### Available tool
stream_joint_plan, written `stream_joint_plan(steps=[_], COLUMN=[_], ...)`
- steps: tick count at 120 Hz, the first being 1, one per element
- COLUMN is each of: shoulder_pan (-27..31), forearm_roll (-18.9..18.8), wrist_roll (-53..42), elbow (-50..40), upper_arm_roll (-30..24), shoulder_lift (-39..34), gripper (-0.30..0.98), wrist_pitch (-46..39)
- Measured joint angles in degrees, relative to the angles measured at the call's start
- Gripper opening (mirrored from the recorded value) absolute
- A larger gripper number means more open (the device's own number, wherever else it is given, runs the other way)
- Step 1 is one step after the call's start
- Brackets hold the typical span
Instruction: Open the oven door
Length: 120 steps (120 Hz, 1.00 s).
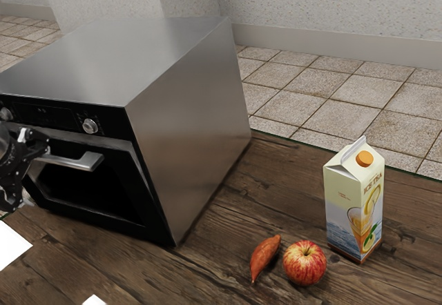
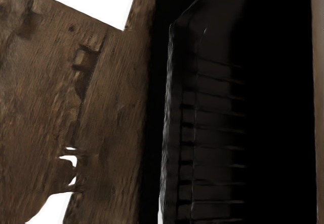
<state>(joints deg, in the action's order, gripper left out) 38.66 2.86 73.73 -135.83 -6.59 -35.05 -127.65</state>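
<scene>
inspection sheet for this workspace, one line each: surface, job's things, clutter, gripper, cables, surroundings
surface: dark wooden tabletop; white patches at the exterior view's lower left, nature unclear
job's things: metal-sided oven, bar handle high on the oven door; whether the door is slightly ajar, cannot tell
clutter: upright drink carton with orange cap; apple between it and a sweet potato, all off the oven's side
gripper: at the exterior view's left edge, the gripper is close by the handle; whether it grips, cannot tell
cables: nothing seen
surroundings: tiled floor and speckled wall beyond the table
</scene>
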Motion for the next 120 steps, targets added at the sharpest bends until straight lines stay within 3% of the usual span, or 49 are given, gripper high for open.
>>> stream_joint_plan(steps=[27, 45, 56, 69, 75, 83, 93, 99, 103, 110, 114, 120], shoulder_pan=[2.26, 2.74, 2.73, 3.82, 1.91, -10.04, -18.5, -20.53, -28.65, -42.94, -46.88, -49.71], forearm_roll=[4.26, 6.61, 7.0, 6.98, 6.95, 4.84, -1.01, -4.14, -5.59, -6.06, -4.98, -3.83], wrist_roll=[-0.84, -1.19, -0.89, -0.51, 0.28, 4.16, 11.64, 16.24, 19.29, 24.25, 26.88, 30.55], elbow=[-13.45, -24.86, -25.48, -19.88, -12.65, 5.0, 30.82, 39.62, 43.46, 46.63, 47.14, 46.56], upper_arm_roll=[-1.35, -4.23, -7.86, -10.65, -11.94, -14.08, -26.65, -32.39, -26.11, -9.48, -2.94, 1.67], shoulder_lift=[-14.88, -34.96, -46.76, -49.35, -43.04, -24.56, -5.62, 1.84, 8.38, 17.11, 20.55, 22.98], gripper=[0.68, 0.68, 0.68, 0.68, 0.68, 0.68, 0.68, 0.68, 0.68, 0.68, 0.68, 0.69], wrist_pitch=[-2.23, -2.07, 1.54, 6.49, 9.45, 14.87, 23.75, 28.57, 31.16, 34.57, 35.99, 37.63])
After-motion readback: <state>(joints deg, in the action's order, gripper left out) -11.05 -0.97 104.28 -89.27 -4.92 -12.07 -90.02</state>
